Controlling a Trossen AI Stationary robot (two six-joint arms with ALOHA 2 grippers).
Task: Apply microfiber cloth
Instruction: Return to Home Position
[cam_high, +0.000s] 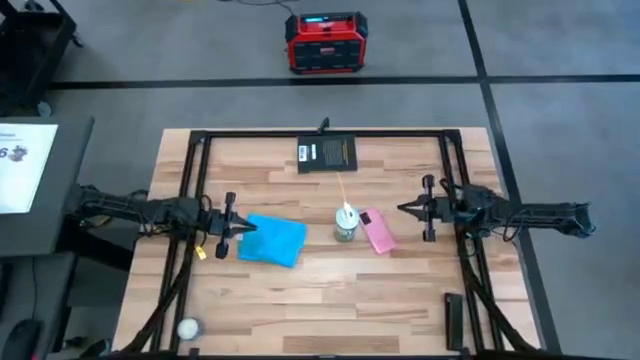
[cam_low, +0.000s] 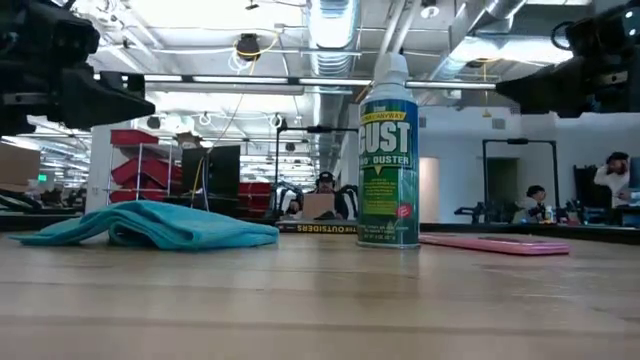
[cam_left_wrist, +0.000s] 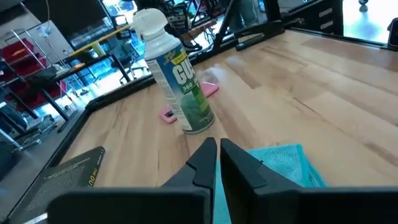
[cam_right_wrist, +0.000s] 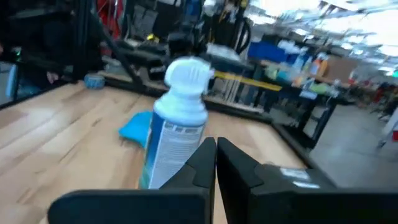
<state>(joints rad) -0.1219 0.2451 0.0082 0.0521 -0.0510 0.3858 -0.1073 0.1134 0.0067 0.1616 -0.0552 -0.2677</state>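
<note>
The sky-blue microfiber cloth lies loosely folded on the wooden table, left of centre, also seen in the low view. My left gripper hovers shut over the cloth's left edge, well above it; the left wrist view shows its tips over the cloth. A green-and-white duster can stands upright at the table's middle, with a pink phone lying flat just to its right. My right gripper hangs shut in the air right of the phone, pointing at the can.
A black flat book lies near the far edge. Black frame rails run along the table's left, right and far sides. A black bar lies at the near right, a small white round thing at the near left.
</note>
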